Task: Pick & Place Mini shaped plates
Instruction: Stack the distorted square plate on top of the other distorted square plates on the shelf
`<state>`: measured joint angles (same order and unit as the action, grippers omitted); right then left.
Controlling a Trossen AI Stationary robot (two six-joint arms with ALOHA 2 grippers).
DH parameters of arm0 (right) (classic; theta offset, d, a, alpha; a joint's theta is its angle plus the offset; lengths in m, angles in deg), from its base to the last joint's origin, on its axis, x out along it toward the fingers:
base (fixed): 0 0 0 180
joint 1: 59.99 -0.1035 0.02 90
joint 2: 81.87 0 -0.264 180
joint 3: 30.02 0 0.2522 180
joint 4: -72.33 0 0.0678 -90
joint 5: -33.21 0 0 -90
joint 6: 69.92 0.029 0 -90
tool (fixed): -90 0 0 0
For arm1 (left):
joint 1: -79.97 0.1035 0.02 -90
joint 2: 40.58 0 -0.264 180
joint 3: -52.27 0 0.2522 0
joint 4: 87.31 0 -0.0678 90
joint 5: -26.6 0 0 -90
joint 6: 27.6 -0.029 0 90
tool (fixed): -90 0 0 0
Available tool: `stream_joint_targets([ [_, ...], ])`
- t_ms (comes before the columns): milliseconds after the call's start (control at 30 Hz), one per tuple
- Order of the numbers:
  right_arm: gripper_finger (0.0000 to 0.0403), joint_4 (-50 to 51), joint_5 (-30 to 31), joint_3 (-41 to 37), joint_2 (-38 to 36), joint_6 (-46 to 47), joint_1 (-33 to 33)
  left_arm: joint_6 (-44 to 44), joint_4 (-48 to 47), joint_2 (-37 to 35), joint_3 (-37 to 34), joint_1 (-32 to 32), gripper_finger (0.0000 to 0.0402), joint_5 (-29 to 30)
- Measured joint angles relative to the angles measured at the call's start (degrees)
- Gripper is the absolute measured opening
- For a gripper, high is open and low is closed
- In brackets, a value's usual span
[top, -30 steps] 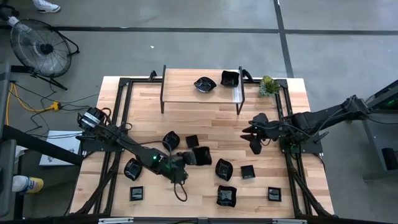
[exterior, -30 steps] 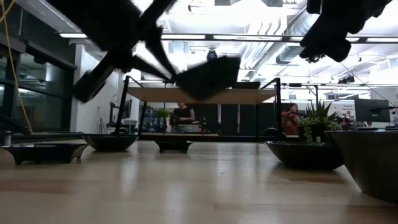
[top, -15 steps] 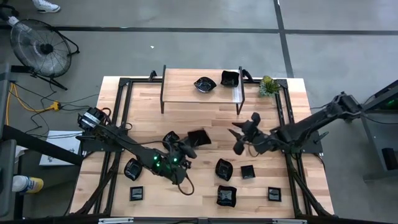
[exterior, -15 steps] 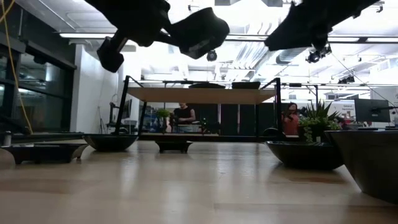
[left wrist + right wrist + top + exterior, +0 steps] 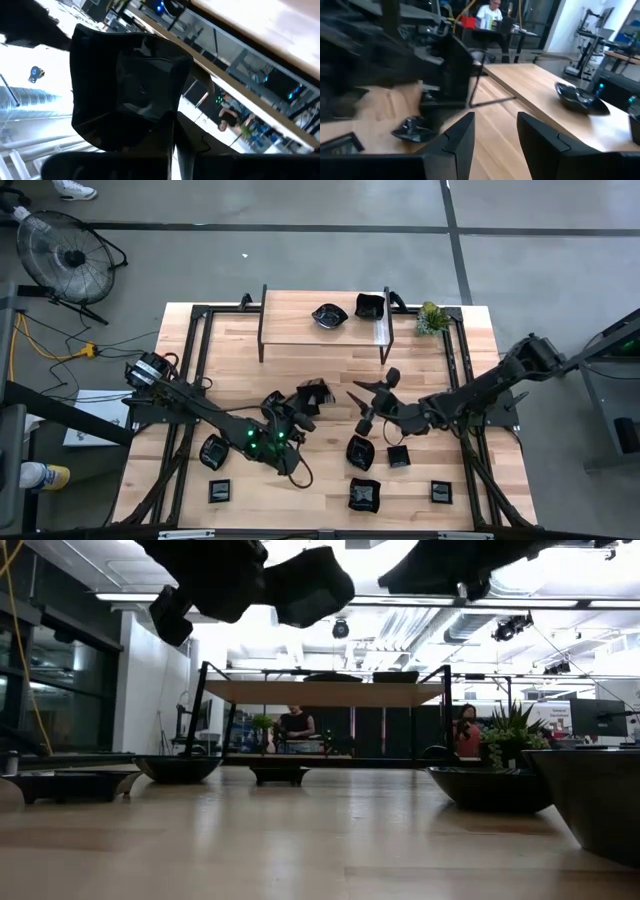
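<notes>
— Standing at the far edge of the table (image 5: 330, 375), what is that raised shelf (image 5: 300, 328) carrying?

— It is carrying two of the mini shaped plates: a wavy-edged plate (image 5: 329, 315) and a squarish plate (image 5: 369, 307) beside it. The small green plant (image 5: 431, 318) is sitting just off the shelf's right end.

— And the arms?

— Both are hanging in front of the shelf, well above the wood. The left gripper (image 5: 305, 402) is clamping a square black plate (image 5: 316, 391) (held up on edge, its hollow facing the wrist camera). The right gripper (image 5: 372, 402) is hovering near it, fingers (image 5: 457, 142) parted with nothing between them.

— Where are the other plates lying?

— They are lying scattered on the table nearer than the shelf: one round plate (image 5: 360, 451) below the right gripper, a small square one (image 5: 399, 456) beside it.
</notes>
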<state>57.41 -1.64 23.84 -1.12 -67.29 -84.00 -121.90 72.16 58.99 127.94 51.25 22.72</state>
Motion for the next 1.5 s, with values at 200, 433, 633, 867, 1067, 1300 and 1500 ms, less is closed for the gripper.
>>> stream_joint_targets([
  [200, 0.0142, -1.7, 1.1, 2.0, 1.6, -0.4, -0.6, -0.1, -1.5, 0.0, -0.1, 3.5, 0.0, 0.9],
  [433, 0.0142, -9.7, 0.7, 2.0, 6.2, -4.4, 2.7, -0.2, -1.5, 0.0, -0.1, 6.0, 0.0, 0.9],
  [633, 0.0142, -15.0, -3.7, 2.0, 8.1, -4.6, 5.9, 0.0, -2.2, 0.0, -0.1, 5.8, 0.0, 0.2],
  [867, 0.0142, -15.3, -8.3, 2.0, 8.2, -3.7, 8.1, 0.0, -2.2, 0.0, -0.1, 5.8, 0.0, 0.2],
  [1067, 0.0142, -15.4, -10.2, 2.0, 8.2, -3.6, 9.1, 0.0, -2.3, 0.0, -0.1, 5.8, 0.0, -0.1],
  [1300, 0.0142, -15.4, -10.5, 2.0, 8.2, -4.0, 9.5, 0.1, -2.3, 0.0, -0.1, 6.0, 0.0, -0.5],
  [1500, 0.0142, -15.3, -10.1, 2.0, 8.2, -4.4, 10.2, 0.0, -2.2, 0.0, -0.1, 7.6, 0.0, -1.7],
])
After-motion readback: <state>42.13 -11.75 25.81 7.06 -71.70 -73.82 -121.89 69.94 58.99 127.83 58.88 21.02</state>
